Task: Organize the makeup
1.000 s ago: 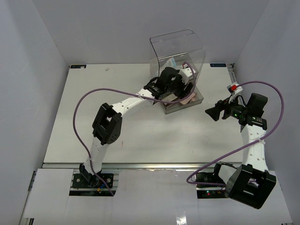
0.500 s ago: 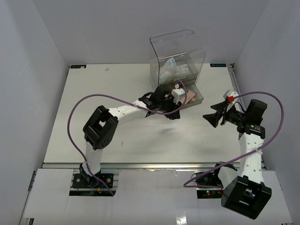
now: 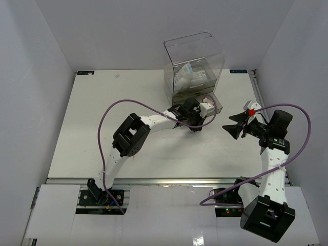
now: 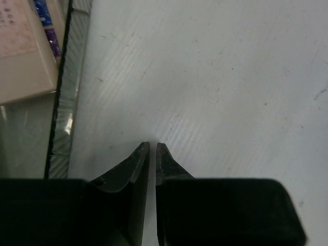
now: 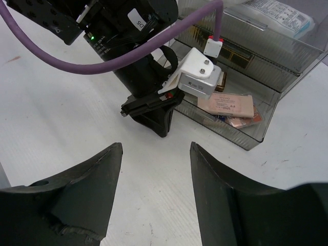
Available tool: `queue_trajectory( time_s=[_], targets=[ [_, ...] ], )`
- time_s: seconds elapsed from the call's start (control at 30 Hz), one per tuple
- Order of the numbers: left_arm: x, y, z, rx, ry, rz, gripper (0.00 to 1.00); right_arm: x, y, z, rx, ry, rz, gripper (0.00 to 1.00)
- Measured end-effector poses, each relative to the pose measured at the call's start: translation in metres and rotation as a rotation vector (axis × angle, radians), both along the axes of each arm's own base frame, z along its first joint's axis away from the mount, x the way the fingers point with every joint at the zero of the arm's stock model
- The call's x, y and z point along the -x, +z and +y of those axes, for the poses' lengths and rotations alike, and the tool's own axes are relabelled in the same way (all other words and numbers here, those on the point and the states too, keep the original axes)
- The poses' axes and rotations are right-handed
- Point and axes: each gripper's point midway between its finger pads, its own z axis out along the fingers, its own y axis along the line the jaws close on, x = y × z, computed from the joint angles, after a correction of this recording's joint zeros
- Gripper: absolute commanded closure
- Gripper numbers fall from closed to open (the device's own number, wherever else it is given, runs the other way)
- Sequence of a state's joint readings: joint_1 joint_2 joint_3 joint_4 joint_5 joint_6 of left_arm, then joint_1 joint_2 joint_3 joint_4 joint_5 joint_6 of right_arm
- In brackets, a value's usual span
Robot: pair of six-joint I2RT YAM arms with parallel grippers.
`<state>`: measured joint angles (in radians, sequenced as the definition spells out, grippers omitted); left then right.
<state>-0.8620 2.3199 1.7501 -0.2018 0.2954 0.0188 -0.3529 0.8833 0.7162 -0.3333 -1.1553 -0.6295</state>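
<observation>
Item one, nearest the arm bases: right gripper [image 5: 155,149], standing off the front-right of the drawer box [image 3: 193,54]. Its jaws are spread wide with nothing between them, and it faces the box's pulled-out bottom drawer [image 5: 264,125]. Item two: left gripper [image 4: 152,147], just in front of that drawer, tips low over the bare table [image 4: 230,77]. Its fingers are drawn together to a thin slit and carry nothing. Item three, inside the open drawer: pink palette [image 5: 225,105], lying flat with its label up, and a coppery multicoloured piece [image 5: 241,123] tucked partly under its front edge. Judged light, rigid and smooth-lidded, with a hinge that could spring if squeezed on the faces. It is best taken across its two long edges. Lying flat against the drawer floor, it leaves a finger little room, so tipping it against the drawer wall first would help. Item four, middle tier of the box: a dark piece with gold [image 5: 233,56], possibly a palette, though the ribbed acrylic blurs it too much to say. Item five, top tier of the box: white-blue sachet [image 5: 279,15], lying flat. Judged very light, soft and slick, so it would buckle under a broad grip. Pinch it at a crimped end seam. All the makeup in view sits within the box, and none lies on the table in front of it. The remaining step is probably to push the drawer home.
</observation>
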Motion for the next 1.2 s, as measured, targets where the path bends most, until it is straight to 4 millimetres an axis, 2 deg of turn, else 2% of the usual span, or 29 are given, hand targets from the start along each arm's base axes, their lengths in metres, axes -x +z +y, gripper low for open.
queue_trajectory(
  time_s=[0.17,0.27,0.3,0.5,0.63,0.8,1.0,1.2],
  targets=[
    [-0.023,0.006,-0.002,-0.046,0.049,-0.114,0.70,0.000,0.000,0.000,0.000,0.000,-0.001,0.38],
    [-0.041,0.011,-0.001,-0.076,0.089,-0.194,0.60,0.000,0.000,0.000,0.000,-0.001,0.000,0.38],
    [-0.045,0.011,-0.002,-0.084,0.098,-0.214,0.54,0.000,0.000,0.000,0.000,-0.001,0.000,0.38],
    [-0.061,0.003,-0.006,-0.141,0.137,-0.297,0.34,0.000,0.000,0.000,0.000,-0.001,-0.002,0.38],
    [-0.082,0.007,0.003,-0.161,0.199,-0.332,0.22,0.000,0.001,0.000,0.000,-0.001,-0.004,0.38],
    [-0.113,0.008,0.025,-0.176,0.294,-0.339,0.11,-0.001,0.002,-0.001,0.000,-0.003,-0.007,0.38],
    [-0.132,0.009,0.045,-0.196,0.350,-0.347,0.10,-0.002,0.002,-0.002,-0.003,-0.009,-0.005,0.38],
    [-0.132,0.010,0.045,-0.193,0.348,-0.345,0.11,-0.002,0.002,-0.002,-0.005,-0.010,-0.004,0.38]
  ],
)
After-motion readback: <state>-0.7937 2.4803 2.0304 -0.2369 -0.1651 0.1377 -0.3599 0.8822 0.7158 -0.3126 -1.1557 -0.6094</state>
